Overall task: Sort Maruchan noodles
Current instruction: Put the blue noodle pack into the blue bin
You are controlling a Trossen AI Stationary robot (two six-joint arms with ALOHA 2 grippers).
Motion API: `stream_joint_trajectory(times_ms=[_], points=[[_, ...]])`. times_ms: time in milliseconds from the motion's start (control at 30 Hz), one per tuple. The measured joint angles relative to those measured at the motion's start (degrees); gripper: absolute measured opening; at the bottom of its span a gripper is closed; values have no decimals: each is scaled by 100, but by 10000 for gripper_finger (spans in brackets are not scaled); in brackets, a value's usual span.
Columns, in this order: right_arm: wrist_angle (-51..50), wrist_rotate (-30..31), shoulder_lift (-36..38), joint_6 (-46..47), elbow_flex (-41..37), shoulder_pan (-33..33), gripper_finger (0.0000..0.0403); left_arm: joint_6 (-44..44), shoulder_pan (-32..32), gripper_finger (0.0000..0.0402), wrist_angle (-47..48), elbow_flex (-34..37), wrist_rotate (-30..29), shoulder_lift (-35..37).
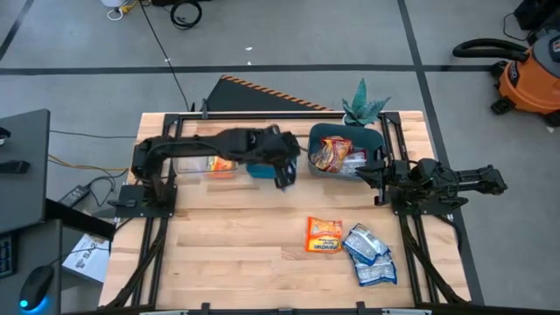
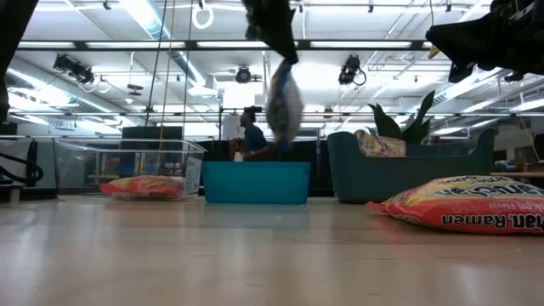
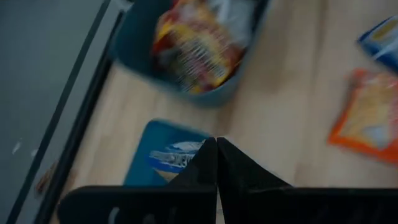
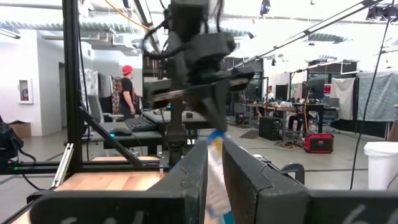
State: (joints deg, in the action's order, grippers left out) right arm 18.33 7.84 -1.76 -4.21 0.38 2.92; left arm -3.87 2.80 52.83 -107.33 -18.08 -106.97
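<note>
My left gripper (image 1: pixel 284 178) hangs above the small blue bin (image 2: pixel 255 182), shut on a blue-white noodle packet (image 2: pixel 283 102). An orange packet (image 1: pixel 324 234) and two blue-white packets (image 1: pixel 367 254) lie flat on the table's near right. Red packets (image 1: pixel 331 153) sit in the teal bin (image 1: pixel 374 138). An orange packet (image 2: pixel 140 186) lies in the clear bin (image 2: pixel 191 166). My right gripper (image 4: pixel 214 165) waits raised beside the teal bin's right side, pointing left, with a narrow gap between its fingers and nothing in it. My left gripper pinches the blue-white packet by its upper edge (image 2: pixel 284 68) between its two fingers (image 3: pixel 205 163). It comes from above, pointing down. The packet hangs upright below the fingers, lifted clear over the blue bin.
The three bins stand in a row along the table's far side, with a potted plant (image 1: pixel 363 107) behind the teal one. The middle and near left of the wooden table (image 1: pixel 227 245) are bare. A person (image 2: pixel 252 132) stands in the room beyond.
</note>
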Motion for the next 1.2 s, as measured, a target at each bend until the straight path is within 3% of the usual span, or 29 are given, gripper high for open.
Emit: stream_joint_trajectory(times_ms=[567,967,1200], points=[[0,2,0,-1,-2,0,55,-41,694,3,1116,4,-69,24],[0,0,0,0,-2,0,55,-56,843,4,1587,4,-600,23],[-1,0,0,-2,-1,0,55,-44,867,4,1737,7,-627,-42]])
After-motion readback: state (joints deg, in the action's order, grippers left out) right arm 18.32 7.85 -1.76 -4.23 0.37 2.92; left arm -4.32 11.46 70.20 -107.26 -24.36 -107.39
